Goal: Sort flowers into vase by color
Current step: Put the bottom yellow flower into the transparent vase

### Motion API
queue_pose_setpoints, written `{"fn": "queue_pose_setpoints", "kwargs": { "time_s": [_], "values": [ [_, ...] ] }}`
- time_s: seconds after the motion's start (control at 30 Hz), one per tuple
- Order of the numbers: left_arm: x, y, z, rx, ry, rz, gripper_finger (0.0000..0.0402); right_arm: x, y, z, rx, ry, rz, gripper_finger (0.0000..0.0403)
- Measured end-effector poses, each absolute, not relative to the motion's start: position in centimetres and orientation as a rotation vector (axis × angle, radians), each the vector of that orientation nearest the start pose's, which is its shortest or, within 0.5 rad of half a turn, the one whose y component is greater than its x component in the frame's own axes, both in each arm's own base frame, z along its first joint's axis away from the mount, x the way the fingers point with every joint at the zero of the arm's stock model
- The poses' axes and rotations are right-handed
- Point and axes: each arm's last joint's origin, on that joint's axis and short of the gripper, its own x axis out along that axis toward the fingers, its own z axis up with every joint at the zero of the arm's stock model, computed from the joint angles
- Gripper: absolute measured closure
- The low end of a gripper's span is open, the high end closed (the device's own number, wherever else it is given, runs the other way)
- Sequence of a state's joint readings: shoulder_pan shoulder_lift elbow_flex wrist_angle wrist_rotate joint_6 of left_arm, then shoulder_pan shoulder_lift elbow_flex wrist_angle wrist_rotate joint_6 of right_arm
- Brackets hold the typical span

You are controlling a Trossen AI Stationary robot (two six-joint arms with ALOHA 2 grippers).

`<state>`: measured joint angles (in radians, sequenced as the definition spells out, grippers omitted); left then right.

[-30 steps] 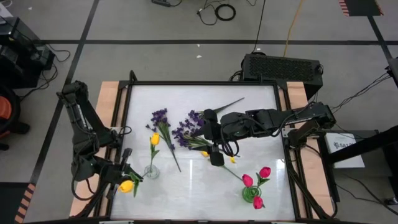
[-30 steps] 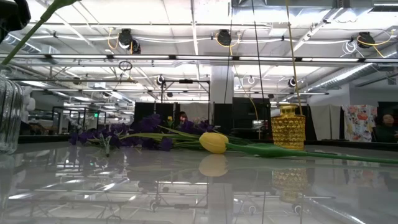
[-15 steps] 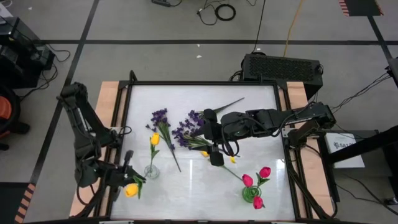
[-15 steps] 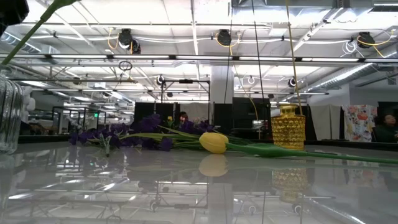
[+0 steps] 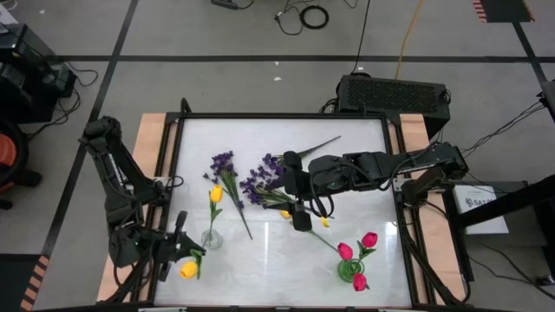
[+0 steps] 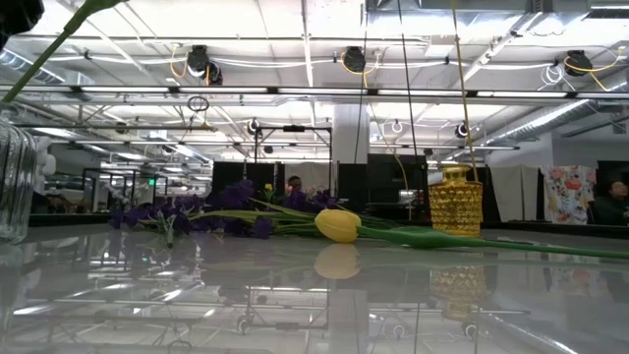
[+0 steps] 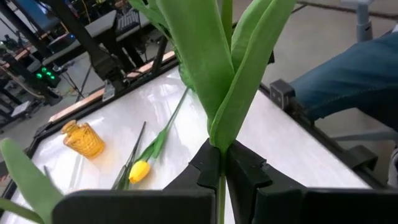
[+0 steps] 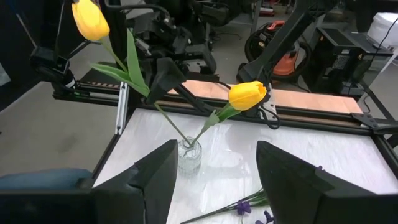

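Left gripper (image 5: 176, 246) pinches the stem of a yellow tulip (image 5: 187, 270), fingers pressed together on it; I see the bloom off the table's near-left corner, beside the clear vase (image 5: 211, 237) that holds another yellow tulip (image 5: 215, 194). My left wrist view is partly blocked by green leaves (image 7: 219, 62), so the bloom is hidden there. Right gripper (image 5: 300, 210) hangs spread over mid-table, holding nothing. Under it a third yellow tulip (image 6: 338, 224) lies beside the purple sprigs (image 5: 258, 184). Pink-red tulips (image 5: 357, 251) stand in the green vase (image 5: 349, 270) at the near-right. Table (image 5: 347, 147) far side lies open.
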<state>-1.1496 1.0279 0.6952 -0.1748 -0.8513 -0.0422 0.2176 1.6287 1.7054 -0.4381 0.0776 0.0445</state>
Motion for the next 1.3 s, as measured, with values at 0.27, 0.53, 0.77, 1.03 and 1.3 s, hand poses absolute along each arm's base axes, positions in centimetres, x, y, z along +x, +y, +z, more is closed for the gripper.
{"fn": "queue_pose_setpoints", "kwargs": {
  "time_s": [0.27, 0.53, 0.77, 1.03, 1.3],
  "values": [
    [10.7, -18.1, 26.2, 0.411, 0.288, -0.24, 0.0376, 35.7, 7.7, 41.1, -0.009, 0.361, 0.13, 0.0193],
    [10.7, -18.1, 26.2, 0.411, 0.286, -0.235, 0.0311, 35.7, 7.7, 41.1, -0.009, 0.361, 0.13, 0.0193],
    [10.7, -18.0, 26.3, 0.414, 0.28, -0.211, 0.0247, 35.7, 7.7, 41.1, -0.009, 0.361, 0.131, 0.0193],
    [10.6, -18.0, 26.3, 0.418, 0.283, -0.213, 0.022, 35.7, 7.7, 41.0, -0.008, 0.375, 0.13, 0.0193],
    [9.7, -15.9, 26.4, 0.284, 0.356, -0.164, 0.0219, 35.6, 7.6, 40.8, -0.011, 0.396, 0.129, 0.0193]
  ]
}}
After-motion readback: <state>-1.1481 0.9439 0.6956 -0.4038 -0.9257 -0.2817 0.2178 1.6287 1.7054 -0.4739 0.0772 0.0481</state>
